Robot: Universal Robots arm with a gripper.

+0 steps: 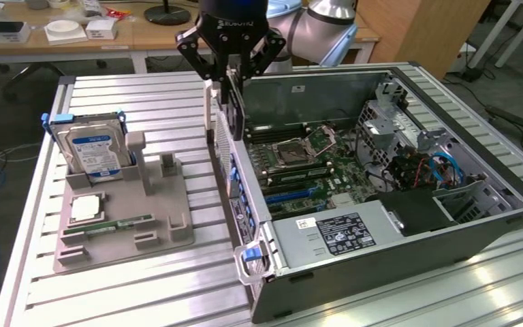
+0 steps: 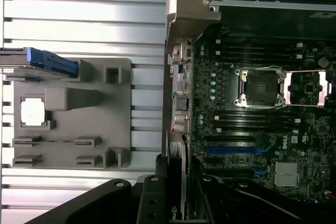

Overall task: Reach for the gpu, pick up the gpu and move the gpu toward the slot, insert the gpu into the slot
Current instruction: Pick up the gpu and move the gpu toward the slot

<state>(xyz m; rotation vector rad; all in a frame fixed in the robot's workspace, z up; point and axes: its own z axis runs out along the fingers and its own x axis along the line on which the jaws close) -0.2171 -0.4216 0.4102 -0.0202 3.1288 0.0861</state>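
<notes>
exterior view: the black two-fingered pincer (image 1: 231, 76) is clamped on the gpu (image 1: 235, 112), a thin dark flat card with a silver bracket. it holds the card upright in the air above the wall on the exterior view's left of the open grey computer case (image 1: 380, 272), which sits on the ribbed metal counter (image 1: 134, 286). i judge this the carry toward the blue motherboard slot (image 1: 291, 193); the card is not seated.

wrist view: the pincer (image 2: 178, 205) grips the gpu (image 2: 178, 184) edge-on, seemingly off to one side of the blue slot (image 2: 231, 149). seating it would call for squaring its lower edge over that slot.
</notes>
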